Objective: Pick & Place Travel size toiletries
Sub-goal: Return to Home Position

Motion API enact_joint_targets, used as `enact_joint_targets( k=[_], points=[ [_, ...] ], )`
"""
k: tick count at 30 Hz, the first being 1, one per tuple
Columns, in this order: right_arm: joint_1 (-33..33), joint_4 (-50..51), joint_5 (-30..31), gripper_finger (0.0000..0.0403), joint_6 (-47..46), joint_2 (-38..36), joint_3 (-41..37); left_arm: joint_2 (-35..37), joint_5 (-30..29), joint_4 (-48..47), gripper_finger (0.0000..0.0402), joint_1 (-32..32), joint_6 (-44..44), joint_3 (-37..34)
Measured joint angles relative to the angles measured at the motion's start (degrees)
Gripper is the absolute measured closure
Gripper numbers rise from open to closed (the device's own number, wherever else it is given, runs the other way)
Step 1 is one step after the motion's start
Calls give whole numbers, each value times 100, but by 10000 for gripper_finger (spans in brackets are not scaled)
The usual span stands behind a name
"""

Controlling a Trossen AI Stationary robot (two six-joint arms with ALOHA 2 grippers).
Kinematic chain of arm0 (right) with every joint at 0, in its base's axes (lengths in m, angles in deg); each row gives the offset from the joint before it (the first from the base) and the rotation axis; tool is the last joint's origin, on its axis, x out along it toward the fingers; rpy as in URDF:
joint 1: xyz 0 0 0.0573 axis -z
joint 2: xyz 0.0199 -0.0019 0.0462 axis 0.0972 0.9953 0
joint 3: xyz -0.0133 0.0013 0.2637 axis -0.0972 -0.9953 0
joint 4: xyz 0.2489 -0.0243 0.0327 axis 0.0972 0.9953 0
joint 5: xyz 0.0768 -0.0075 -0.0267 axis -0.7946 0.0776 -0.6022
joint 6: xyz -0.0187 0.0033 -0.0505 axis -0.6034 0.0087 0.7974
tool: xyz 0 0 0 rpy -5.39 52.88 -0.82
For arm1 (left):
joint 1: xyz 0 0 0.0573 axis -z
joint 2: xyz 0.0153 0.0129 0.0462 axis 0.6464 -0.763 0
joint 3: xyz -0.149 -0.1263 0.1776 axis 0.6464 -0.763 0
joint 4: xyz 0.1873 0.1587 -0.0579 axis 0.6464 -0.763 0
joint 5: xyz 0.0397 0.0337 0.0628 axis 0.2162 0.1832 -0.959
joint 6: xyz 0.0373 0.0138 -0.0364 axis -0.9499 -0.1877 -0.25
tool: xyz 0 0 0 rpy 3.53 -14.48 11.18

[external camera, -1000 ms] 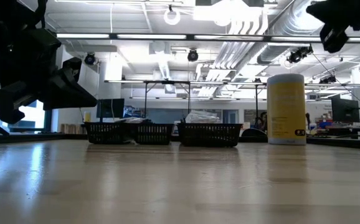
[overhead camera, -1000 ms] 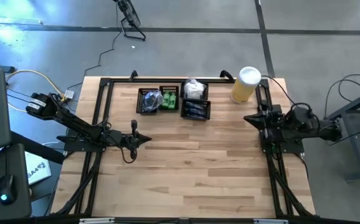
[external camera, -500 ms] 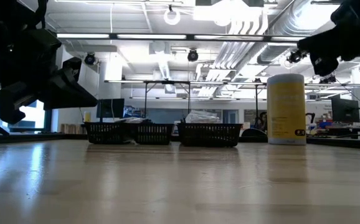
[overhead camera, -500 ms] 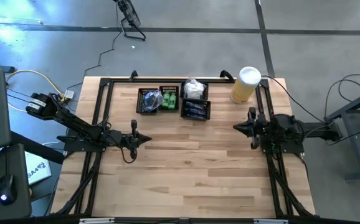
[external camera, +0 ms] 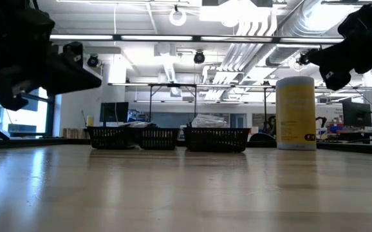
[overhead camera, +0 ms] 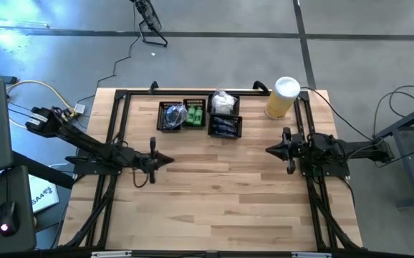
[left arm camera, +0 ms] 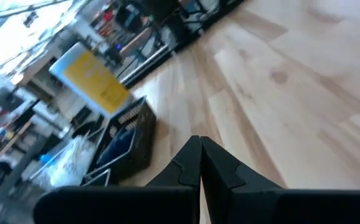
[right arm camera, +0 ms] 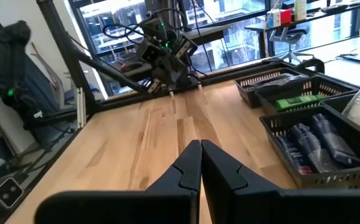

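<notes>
Pale wooden table (overhead camera: 221, 204) beneath bright ceiling strip lights (external camera: 154, 37)

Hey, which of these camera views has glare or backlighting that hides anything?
Low view: bright ceiling lights turn the left arm and right arm into black silhouettes, and the table carries a sheen. Right wrist view: bright windows behind, yet the bins read clearly. High view: table evenly lit.

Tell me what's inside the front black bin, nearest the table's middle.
The front black bin holds several dark blue packets lying side by side. Whatever may lie beneath them is covered and cannot be seen.
</notes>
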Motion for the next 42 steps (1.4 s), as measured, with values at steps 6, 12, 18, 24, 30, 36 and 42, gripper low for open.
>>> enact_joint_targets(
  k=[6, 12, 18, 24, 30, 36, 42],
  points=[
    [0, 22, -62, 400, 2, 0, 0, 1128, 188, -1556, 402, -2, -14, 0],
    [0, 19, -61, 400, 2, 0, 0, 2595, 284, -3299, 402, -2, -23, 0],
    [0, 15, -61, 400, 2, 0, -2, 4032, 878, -4526, 402, -2, -134, 0],
    [0, 15, -61, 400, 2, 0, -2, 4972, 1396, -5070, 402, -2, -270, 21],
    [0, 13, -61, 400, 2, 0, -4, 5506, 1646, -5158, 402, -2, -853, 24],
    [0, 9, -59, 400, 2, 0, -7, 5754, 1702, -5939, 402, -2, -845, 229],
    [0, -24, -59, 400, 2, 0, -11, 5848, 2007, -6377, 402, -2, -736, 293]
  ],
)
